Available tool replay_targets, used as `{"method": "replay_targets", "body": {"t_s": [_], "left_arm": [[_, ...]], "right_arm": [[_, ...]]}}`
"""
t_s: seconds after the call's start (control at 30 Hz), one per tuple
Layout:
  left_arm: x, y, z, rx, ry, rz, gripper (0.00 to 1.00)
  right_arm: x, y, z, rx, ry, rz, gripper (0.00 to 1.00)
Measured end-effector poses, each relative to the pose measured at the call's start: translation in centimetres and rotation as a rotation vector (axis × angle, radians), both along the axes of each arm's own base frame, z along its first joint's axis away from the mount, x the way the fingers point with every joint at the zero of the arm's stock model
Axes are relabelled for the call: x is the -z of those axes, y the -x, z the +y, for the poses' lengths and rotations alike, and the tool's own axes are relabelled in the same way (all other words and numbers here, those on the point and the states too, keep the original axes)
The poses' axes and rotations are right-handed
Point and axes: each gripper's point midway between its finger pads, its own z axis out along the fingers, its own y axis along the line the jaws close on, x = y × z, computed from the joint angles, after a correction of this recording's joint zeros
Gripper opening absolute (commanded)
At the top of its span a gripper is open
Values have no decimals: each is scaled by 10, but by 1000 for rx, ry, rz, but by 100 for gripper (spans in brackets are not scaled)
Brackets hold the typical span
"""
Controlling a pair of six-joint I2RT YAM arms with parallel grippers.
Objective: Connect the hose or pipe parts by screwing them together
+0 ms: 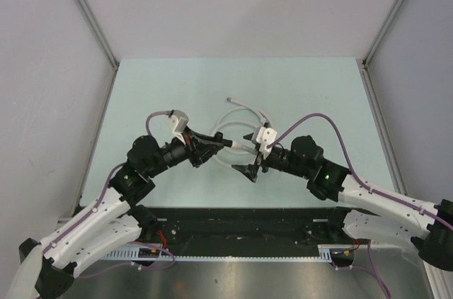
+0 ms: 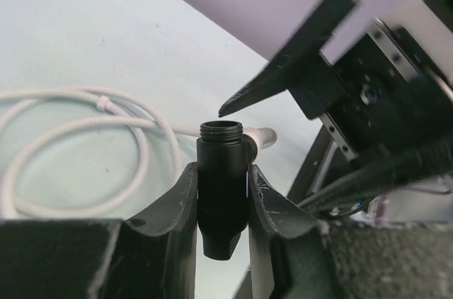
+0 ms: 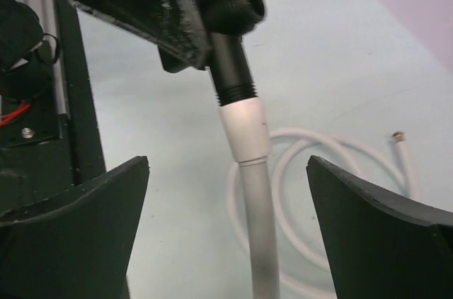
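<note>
Hose coil on table.

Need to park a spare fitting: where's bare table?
Free table: far strip between white hose and back wall; both far corners. Crowded: centre, where left gripper, holding a black threaded fitting, right gripper and hose meet.
</note>
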Motion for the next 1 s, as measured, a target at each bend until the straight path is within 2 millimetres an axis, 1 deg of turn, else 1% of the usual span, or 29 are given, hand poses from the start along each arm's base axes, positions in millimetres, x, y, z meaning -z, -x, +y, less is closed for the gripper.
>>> {"method": "replay_targets", "body": {"t_s": [0.03,0.07,0.13,0.23,0.3,0.33,0.4,0.43,0.47,0.5,0.53,0.63,0.67,0.7,0.73,0.87,0.93,1.0], "left_arm": [[-2,0,1,-20,20,68,0],[-3,0,2,-33,31,113,0],[-6,1,3,-54,57,226,0],[-11,7,3,-74,116,386,0],[-9,11,3,-83,156,492,0],[-8,13,3,-87,168,534,0],[-3,17,3,-100,197,642,0],[-1,19,3,-104,205,674,0],[1,20,3,-108,214,711,0],[2,21,3,-111,222,746,0],[3,23,3,-114,229,774,0],[9,28,2,-114,231,855,0],[11,30,2,-115,233,879,0],[13,30,2,-116,232,897,0],[13,30,1,-117,233,908,0],[15,29,-1,-109,208,918,0],[17,27,-3,-94,162,876,0],[18,24,-4,-72,110,795,0]], "right_arm": [[-3,-2,-1,23,6,-35,100],[-6,4,2,28,16,-73,100],[-10,9,6,50,40,-154,100],[-15,13,10,97,85,-282,100],[-15,13,13,127,120,-346,100],[-14,13,14,146,146,-380,98],[-10,10,16,178,198,-441,85],[-7,10,16,188,223,-466,76],[-4,9,17,201,256,-497,57],[-1,8,19,210,288,-526,50],[2,9,20,213,315,-552,45],[5,8,21,246,364,-608,23],[4,6,20,255,374,-623,9],[4,5,19,264,383,-632,3],[5,5,19,264,393,-640,0],[7,5,18,251,393,-623,0],[11,5,18,213,372,-575,0],[13,2,17,169,337,-507,0]]}}
